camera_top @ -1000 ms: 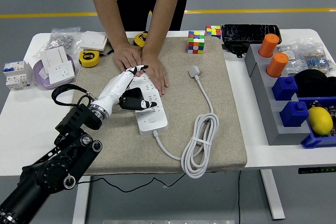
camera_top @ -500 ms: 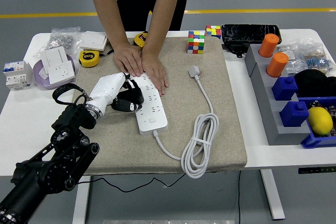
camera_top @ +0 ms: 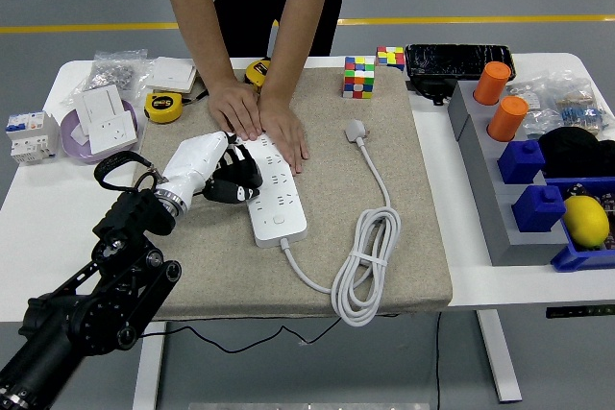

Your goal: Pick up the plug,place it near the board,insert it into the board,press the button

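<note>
A white power strip (camera_top: 279, 201) lies on the beige mat (camera_top: 423, 237). Its white plug (camera_top: 356, 129) lies loose on the mat to the right, and the cable runs down to a coil (camera_top: 367, 266). My left hand (camera_top: 233, 182), white with black fingers, sits at the strip's left edge with its fingers curled and holds nothing. A person across the table presses both hands (camera_top: 259, 117) flat on the strip's far end.
Two Rubik's cubes (camera_top: 358, 77) and a black case (camera_top: 458, 60) lie at the back. A grey rack (camera_top: 485, 180) with orange cylinders, blue blocks and a lemon (camera_top: 586, 220) stands at the right. Tape measures (camera_top: 164, 107), a purple bowl (camera_top: 69, 133) with sockets and a breaker (camera_top: 29, 136) are at the left.
My left hand pulled back to the left off the top of the strip and its fingers curled in. The person's hands and the plug have not moved.
</note>
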Controlling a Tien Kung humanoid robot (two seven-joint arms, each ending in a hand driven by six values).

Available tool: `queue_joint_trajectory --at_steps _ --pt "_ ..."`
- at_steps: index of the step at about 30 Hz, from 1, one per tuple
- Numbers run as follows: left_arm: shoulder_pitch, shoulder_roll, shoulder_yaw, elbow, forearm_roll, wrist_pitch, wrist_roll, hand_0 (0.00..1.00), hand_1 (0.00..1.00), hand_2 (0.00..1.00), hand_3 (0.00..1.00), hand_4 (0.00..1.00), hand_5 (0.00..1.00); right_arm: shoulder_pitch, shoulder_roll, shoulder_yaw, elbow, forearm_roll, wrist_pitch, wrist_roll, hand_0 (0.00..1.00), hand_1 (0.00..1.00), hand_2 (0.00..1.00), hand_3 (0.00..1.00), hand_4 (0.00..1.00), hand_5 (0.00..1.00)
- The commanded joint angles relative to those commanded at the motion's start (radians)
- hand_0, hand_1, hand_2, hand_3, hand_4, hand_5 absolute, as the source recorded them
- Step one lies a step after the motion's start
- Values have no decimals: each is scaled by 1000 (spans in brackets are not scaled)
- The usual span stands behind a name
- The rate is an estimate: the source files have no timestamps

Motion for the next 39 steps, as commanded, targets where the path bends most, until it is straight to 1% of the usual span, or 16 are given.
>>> queue_joint_trajectory --at_steps 3,8,9,12,15,20,21,26,27,30,32,33,37,38,39 --pt "1 2 -5 -12 0 0 -1 392 359 373 450 639 38 1 0 0 0 0 0 0 794 700 709 750 998 985" --pt "3 10 -25 -53 0 -5 -5 392 359 373 450 639 38 1 0 -1 0 1 0 0 794 700 709 750 998 985" --pt "4 11 -32 -60 0 -5 -6 393 357 374 449 623 50 1 1 0 0 1 0 0 796 700 709 750 998 986" --pt "5 14 -67 -70 0 -4 -9 393 357 374 449 623 50 0 2 1 0 0 0 -1 796 700 709 750 998 986" --pt "6 22 -104 -64 0 -5 -9 395 358 375 450 620 56 1 2 2 0 1 0 -1 795 700 709 750 998 986" --pt "5 38 -147 -19 0 -10 -9 395 358 375 450 620 56 2 2 5 0 1 -1 -1 795 700 709 750 998 986" --pt "9 43 -153 -8 0 -13 -8 397 369 379 450 626 69 2 3 5 0 2 -1 0 795 700 710 750 998 986" --pt "27 51 -152 9 0 -31 -8 397 369 379 450 626 69 4 3 9 0 1 0 1 795 700 710 750 998 986" --pt "29 51 -150 8 0 -32 -9 411 404 392 464 708 93 4 4 8 0 1 0 1 796 700 709 750 998 986" --pt "35 53 -142 -4 0 -48 -15 411 404 392 464 708 93 4 4 10 0 0 0 0 796 700 709 750 998 986" --pt "38 57 -134 -12 0 -83 -16 411 404 392 464 708 93 5 4 9 0 2 0 1 796 700 709 750 998 986" --pt "38 59 -130 -13 0 -101 -15 741 801 715 685 998 617 5 4 9 0 1 -1 1 796 700 709 750 998 986" --pt "43 59 -129 -23 -15 -167 -6 741 801 715 685 998 617 4 4 10 0 1 0 1 796 700 709 750 998 986" --pt "44 59 -129 -25 -26 -175 -6 741 801 715 685 998 617 4 4 10 0 1 0 1 796 700 709 750 998 986" --pt "45 61 -127 -30 -56 -182 -11 998 998 981 951 998 998 4 4 11 0 -2 0 0 795 700 709 750 998 985"
